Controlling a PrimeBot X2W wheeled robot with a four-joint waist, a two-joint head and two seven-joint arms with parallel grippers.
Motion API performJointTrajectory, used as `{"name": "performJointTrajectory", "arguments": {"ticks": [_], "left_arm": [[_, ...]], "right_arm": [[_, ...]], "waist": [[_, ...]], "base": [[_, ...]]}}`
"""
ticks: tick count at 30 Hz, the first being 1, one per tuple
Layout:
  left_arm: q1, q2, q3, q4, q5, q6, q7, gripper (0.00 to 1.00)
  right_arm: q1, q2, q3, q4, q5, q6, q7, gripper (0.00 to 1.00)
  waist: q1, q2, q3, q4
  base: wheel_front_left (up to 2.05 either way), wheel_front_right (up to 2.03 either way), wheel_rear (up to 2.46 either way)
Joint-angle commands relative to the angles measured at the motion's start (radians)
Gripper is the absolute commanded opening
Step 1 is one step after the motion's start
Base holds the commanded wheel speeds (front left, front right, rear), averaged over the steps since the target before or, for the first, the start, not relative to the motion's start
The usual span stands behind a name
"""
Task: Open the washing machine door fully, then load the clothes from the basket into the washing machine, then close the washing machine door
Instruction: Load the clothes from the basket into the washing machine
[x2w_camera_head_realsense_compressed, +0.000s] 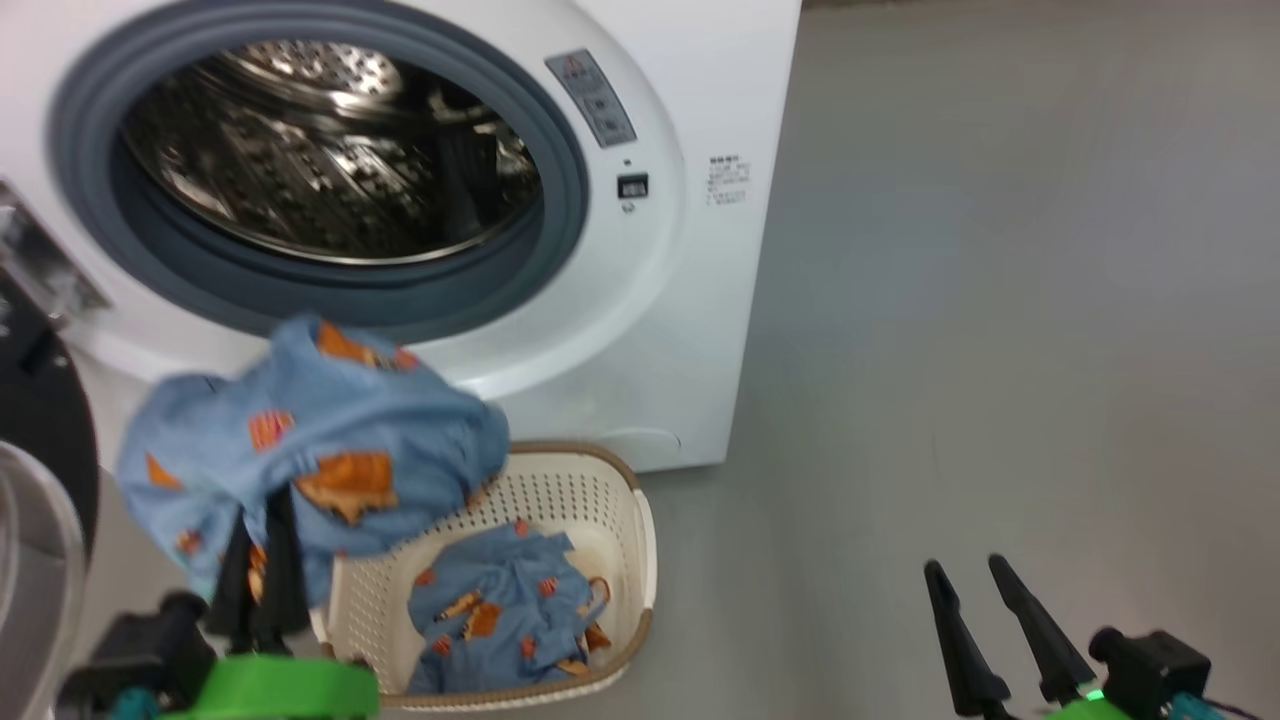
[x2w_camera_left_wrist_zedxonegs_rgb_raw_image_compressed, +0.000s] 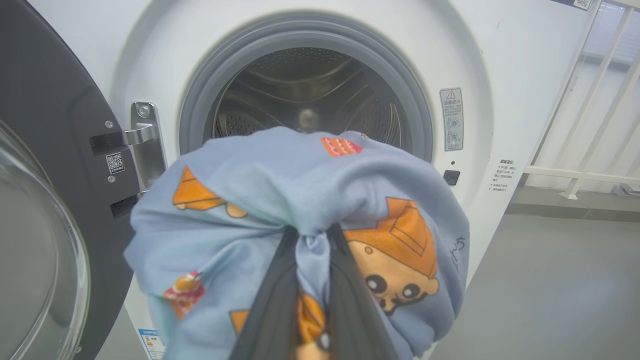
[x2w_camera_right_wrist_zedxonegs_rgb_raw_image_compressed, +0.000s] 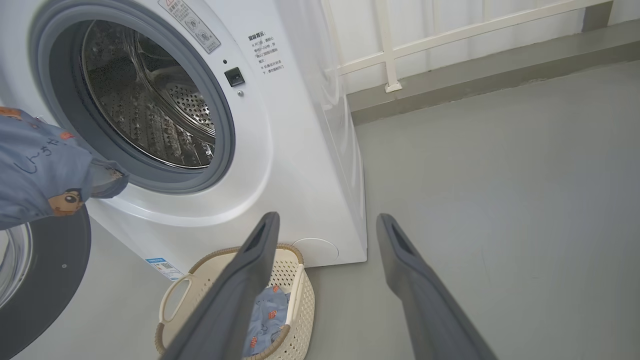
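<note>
basket (x2w_camera_head_realsense_compressed: 570, 492) on floor (x2w_camera_head_realsense_compressed: 1000, 350) before washing machine (x2w_camera_head_realsense_compressed: 690, 330), door (x2w_camera_left_wrist_zedxonegs_rgb_raw_image_compressed: 50, 100) open at left, garment (x2w_camera_head_realsense_compressed: 330, 430) above basket, second garment (x2w_camera_head_realsense_compressed: 500, 610) inside

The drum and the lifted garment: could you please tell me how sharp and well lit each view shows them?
Head view: the garment is motion-blurred, the drum full of bright glints. Left wrist view: garment fairly sharp, drum dim and soft. Right wrist view: drum crisp, mild highlights.

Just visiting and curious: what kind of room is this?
Probably a laundry area: a white front-loading washing machine stands on a grey floor, with a basket of clothes before it.
</note>
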Motion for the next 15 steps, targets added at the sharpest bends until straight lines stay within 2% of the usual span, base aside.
{"name": "performJointTrajectory", "arguments": {"ticks": [1,15], "left_arm": [[-0.058,0.014,0.040,-0.031,0.016,-0.005,-0.014,0.00],[-0.391,0.104,0.094,0.095,0.076,-0.017,-0.014,0.00]], "right_arm": [[-0.039,-0.004,0.027,-0.024,-0.010,0.002,-0.012,1.00],[-0.178,0.042,0.106,0.002,0.016,0.002,-0.012,1.00]], "waist": [[0.0000,0.0000,0.068,-0.038],[0.0000,0.0000,0.282,-0.161]], "base": [[0.00,0.00,0.00],[0.00,0.00,0.00]]}}
